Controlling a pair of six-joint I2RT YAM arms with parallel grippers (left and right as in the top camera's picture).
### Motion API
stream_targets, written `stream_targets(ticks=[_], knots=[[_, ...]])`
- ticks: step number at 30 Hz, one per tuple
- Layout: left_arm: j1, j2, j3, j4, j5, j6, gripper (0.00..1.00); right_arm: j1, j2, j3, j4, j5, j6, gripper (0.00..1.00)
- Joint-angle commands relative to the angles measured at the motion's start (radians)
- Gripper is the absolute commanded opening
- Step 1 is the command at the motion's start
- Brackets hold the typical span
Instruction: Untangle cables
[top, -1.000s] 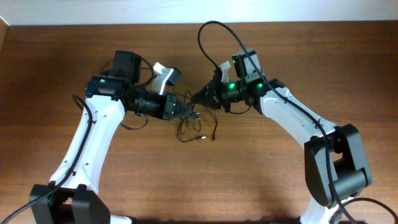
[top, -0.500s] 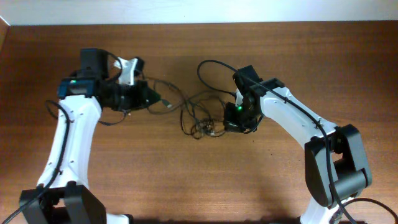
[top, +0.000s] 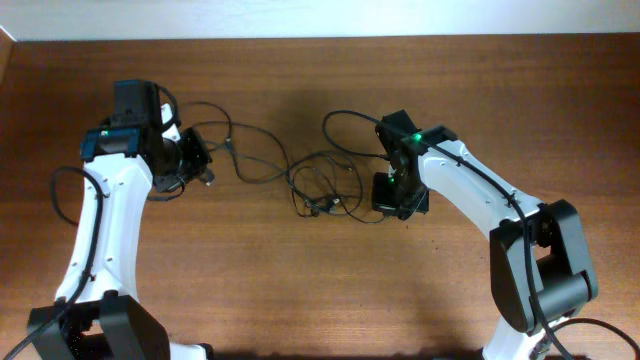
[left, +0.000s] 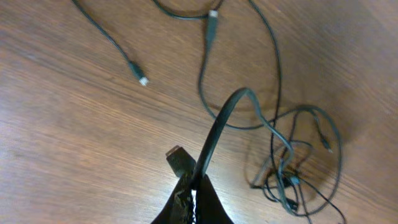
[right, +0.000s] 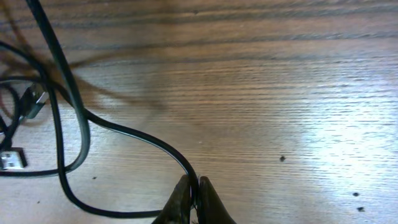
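Left hand (left: 194, 186): clamped on one strand, running toward the knot.
Cables (top: 322, 195): mid-tabletop (top: 300, 290), between both hands; loops spread, small knot at centre.
Right hand (right: 196, 185): pinching another strand.
Progress: roughly midway; knot not yet separated.

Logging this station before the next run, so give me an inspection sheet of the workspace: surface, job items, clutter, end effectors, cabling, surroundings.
Surface: brown wooden table, bare wood with a few small dark specks.
Job's things: thin black cables knotted together mid-table; one strand runs toward the left arm; a loose plug end lies on the wood.
Clutter: nothing seen.
End effectors: left end effector shut on one strand of the cables; right end effector shut on another strand, low at the table.
Cables: thicker black wire loops beside the left arm.
Surroundings: pale strip beyond the table's far edge; nothing else seen.
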Motion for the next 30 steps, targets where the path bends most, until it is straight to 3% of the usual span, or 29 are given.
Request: stream_targets(ticks=[1,2,3,5,6,9,11,12,13,15,18,21,22,24,30], knots=[[0.008,-0.015,0.002,-0.017,-0.099,-0.023,0.23,0.002,-0.021,0.010,-0.016,0.032,-0.006,0.04],[0.008,-0.015,0.002,-0.020,-0.098,-0.024,0.59,0.002,-0.021,0.035,-0.038,0.023,-0.006,0.04],[0.008,-0.015,0.002,-0.023,-0.098,-0.024,0.86,0.003,-0.022,0.082,-0.079,0.003,-0.025,0.04],[0.008,-0.015,0.002,-0.030,-0.094,-0.024,0.99,0.004,-0.022,0.188,-0.157,-0.050,-0.109,0.04],[0.008,-0.015,0.002,-0.030,-0.090,-0.024,0.99,0.004,-0.022,0.222,-0.179,-0.070,-0.134,0.04],[0.004,-0.015,0.001,-0.043,-0.023,-0.023,0.98,0.004,-0.021,0.281,-0.205,-0.109,-0.164,0.10],[-0.011,-0.015,-0.006,-0.044,0.028,-0.023,0.71,0.005,-0.020,0.272,-0.208,-0.109,-0.171,0.12],[-0.024,-0.015,-0.013,-0.044,0.028,-0.023,0.36,0.005,-0.020,0.271,-0.216,-0.109,-0.190,0.17],[-0.042,-0.015,-0.026,-0.039,0.027,-0.023,0.21,0.005,-0.021,0.271,-0.220,-0.109,-0.222,0.24],[-0.079,-0.010,-0.061,0.000,0.028,-0.023,0.11,-0.002,-0.021,0.288,-0.213,-0.252,-0.345,0.38],[-0.134,0.037,-0.086,0.046,0.045,-0.023,0.12,0.001,-0.021,0.308,-0.195,-0.466,-0.447,0.49],[-0.192,0.143,-0.087,0.113,0.122,-0.023,0.33,0.020,-0.020,0.305,-0.135,-0.467,-0.440,0.50],[-0.206,0.171,-0.087,0.136,0.125,-0.023,0.33,0.026,-0.018,0.304,-0.118,-0.467,-0.439,0.50],[-0.227,0.229,-0.087,0.200,0.125,-0.023,0.43,0.037,0.000,0.304,-0.086,-0.455,-0.402,0.50],[-0.240,0.346,-0.087,0.344,0.109,-0.024,0.41,0.038,0.051,0.298,0.042,-0.441,-0.283,0.50]])
